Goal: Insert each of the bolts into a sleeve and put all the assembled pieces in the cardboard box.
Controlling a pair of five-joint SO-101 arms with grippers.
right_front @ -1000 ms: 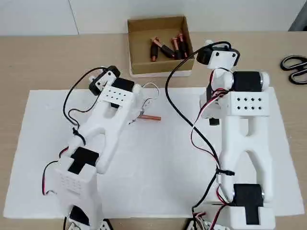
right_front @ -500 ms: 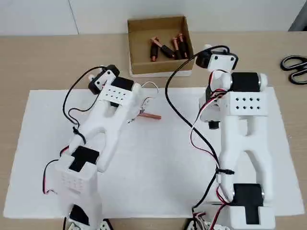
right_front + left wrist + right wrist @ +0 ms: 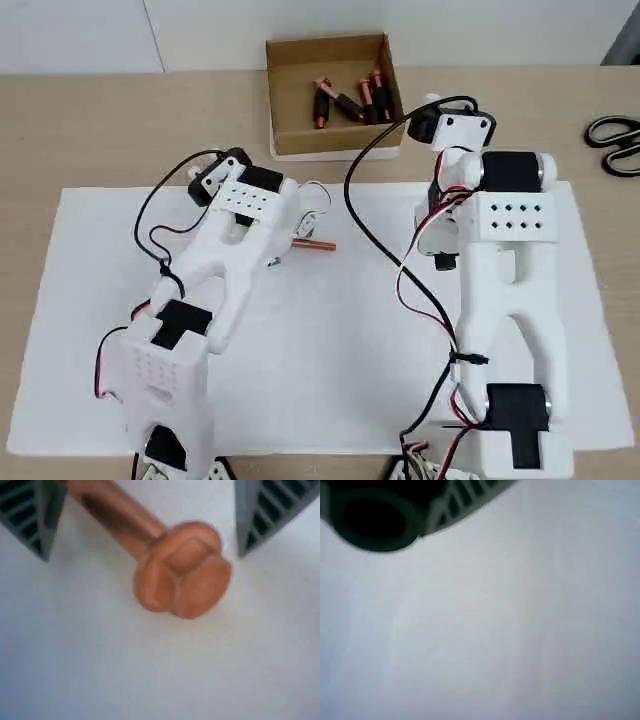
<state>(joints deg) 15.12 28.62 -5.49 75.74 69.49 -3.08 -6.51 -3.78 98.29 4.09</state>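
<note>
Two white arms stand side by side over a white sheet spread on the pale wooden worktop.

Left arm: the left gripper is lowered to the sheet with its jaws apart, one grey ribbed finger on each side of a copper-coloured bolt. Neither finger touches the bolt. The bolt lies flat on the sheet, its flanged hexagonal head toward the wrist camera and its shank running back between the fingers. From above, it lies near the sheet's far edge, between the two arms and closer to the left one.

Right arm: the right gripper points down at the sheet on its own side and is closed around a black sleeve. The sleeve's open round end faces the wrist camera.

Beyond the sheet, between the arms, sits the open cardboard box. Several assembled pieces, copper bolts in black sleeves, lie loosely inside it.

A pair of black-handled scissors rests on the bare worktop at the far right, well apart from both arms.
</note>
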